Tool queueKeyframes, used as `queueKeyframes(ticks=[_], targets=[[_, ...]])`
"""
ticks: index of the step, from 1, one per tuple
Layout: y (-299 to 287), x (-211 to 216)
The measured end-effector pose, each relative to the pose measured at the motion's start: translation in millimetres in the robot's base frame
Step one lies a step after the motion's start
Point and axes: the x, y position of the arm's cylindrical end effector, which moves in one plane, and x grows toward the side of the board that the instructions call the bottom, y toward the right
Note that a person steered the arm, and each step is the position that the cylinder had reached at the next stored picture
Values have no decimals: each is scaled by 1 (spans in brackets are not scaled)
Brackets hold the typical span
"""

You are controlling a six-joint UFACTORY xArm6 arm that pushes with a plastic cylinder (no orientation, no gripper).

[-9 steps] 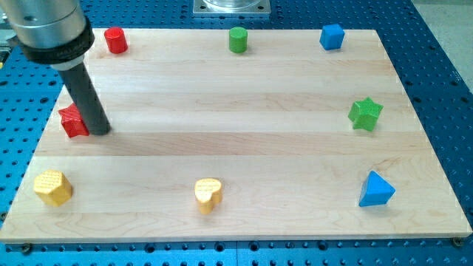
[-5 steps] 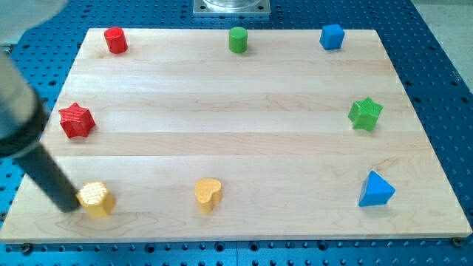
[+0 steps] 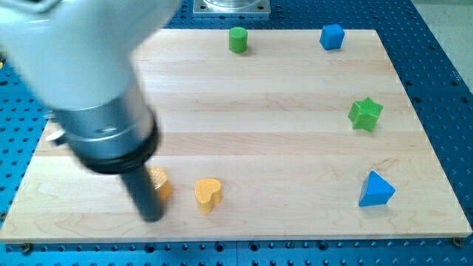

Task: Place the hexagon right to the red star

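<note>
My tip [image 3: 151, 216] rests on the board near the view's bottom left, touching the lower left side of the yellow hexagon [image 3: 160, 182], which is partly hidden behind the rod. The yellow heart [image 3: 208, 194] lies just to the hexagon's right, a small gap apart. The red star is hidden behind the arm's wide body [image 3: 89, 81], which covers the board's left part.
A green cylinder [image 3: 237, 39] and a blue cube [image 3: 332, 36] stand along the view's top edge. A green star [image 3: 365, 113] sits at the right and a blue triangle [image 3: 375, 190] at the bottom right. The red cylinder is hidden by the arm.
The hexagon has been pushed to the right along the bottom, from the bottom left corner to beside the heart. My tip followed it. The arm now hides the red star and red cylinder.
</note>
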Motion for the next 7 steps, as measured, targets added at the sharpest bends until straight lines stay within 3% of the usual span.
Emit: queueKeyframes(ticks=[2, 4, 5, 6, 7], targets=[[-20, -79], [-22, -106], [-72, -107], [-71, -104], [-21, -104]])
